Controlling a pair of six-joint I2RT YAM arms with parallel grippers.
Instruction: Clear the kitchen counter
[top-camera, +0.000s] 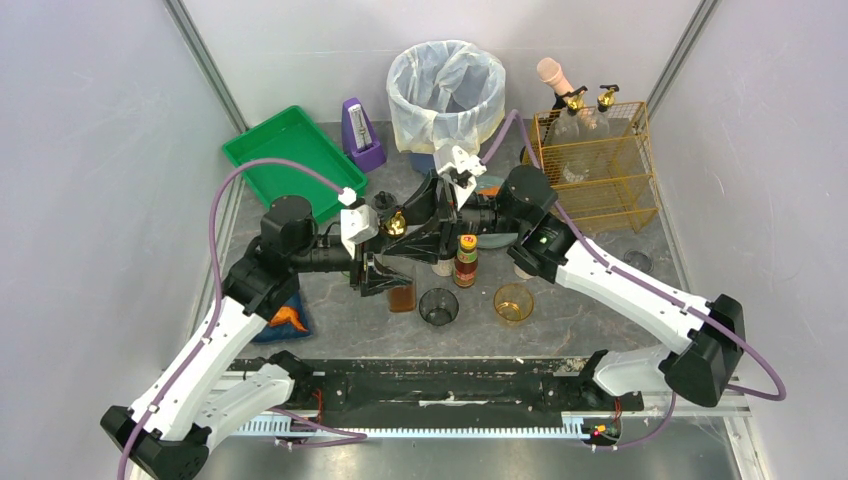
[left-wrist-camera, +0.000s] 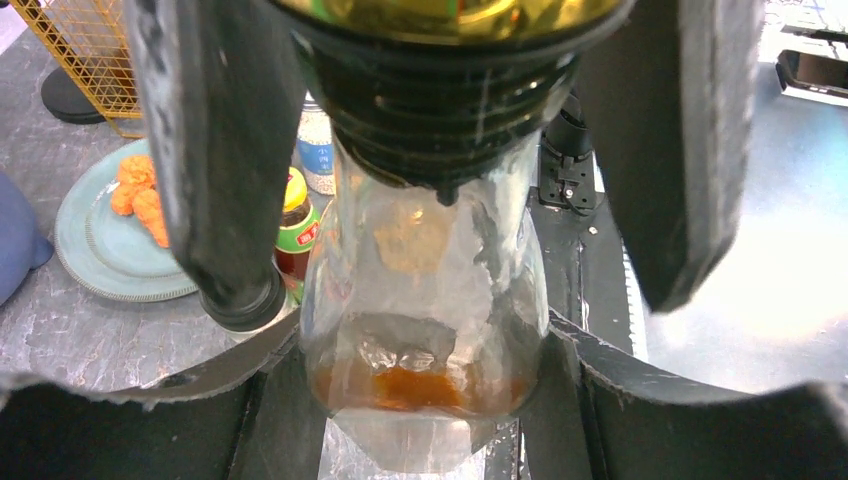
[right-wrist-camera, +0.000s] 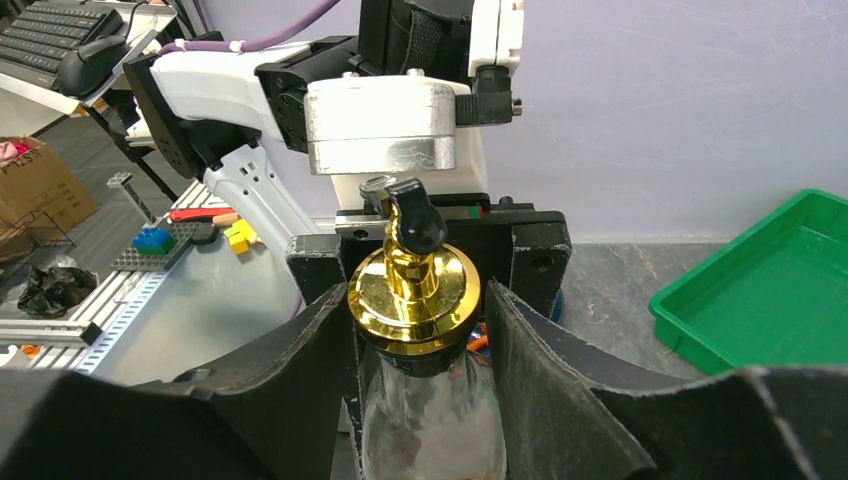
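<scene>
One clear glass bottle with gold pourer cap (right-wrist-camera: 415, 300), amber liquid at its bottom
The right gripper (right-wrist-camera: 418, 305) is closing on its neck; the left gripper (left-wrist-camera: 455, 295) holds its body.

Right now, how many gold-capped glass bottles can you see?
3. Two stand in the wire basket, far right: the inner bottle and the outer bottle. The third bottle is in the middle, gripped by the left pincer as the right pincer closes on it. The arms could hide more.

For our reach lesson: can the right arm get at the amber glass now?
Probably not: the right gripper is closing on the neck of the glass bottle, whose body the left gripper holds. Once it lets go, the amber glass looks unblocked.
</scene>
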